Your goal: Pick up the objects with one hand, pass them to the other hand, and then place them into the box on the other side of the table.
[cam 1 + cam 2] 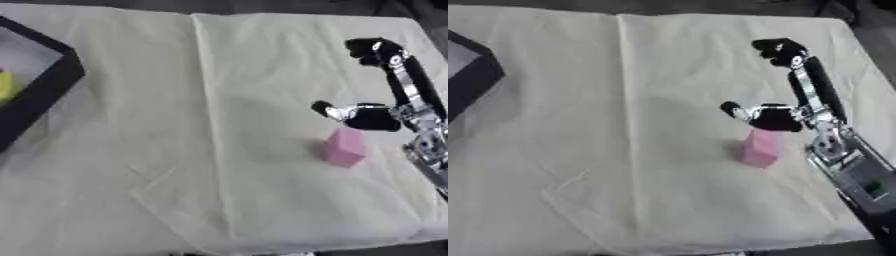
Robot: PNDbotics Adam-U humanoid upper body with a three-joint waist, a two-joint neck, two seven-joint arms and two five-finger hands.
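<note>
A pink block [345, 146] stands upright on the cream cloth, right of the middle. My right hand [398, 95] hovers just above and behind it, open. Its fingers [374, 50] stretch toward the far edge while the thumb [337, 112] points left over the block's top. Nothing is held. A black box [54, 82] sits at the far left edge, with a yellow object [5, 86] inside it. My left hand shows in neither view.
The cream cloth [219, 125] covers the whole table, with creases running down its middle. Bare cloth lies between the pink block and the black box. The table's front edge runs along the bottom of both views.
</note>
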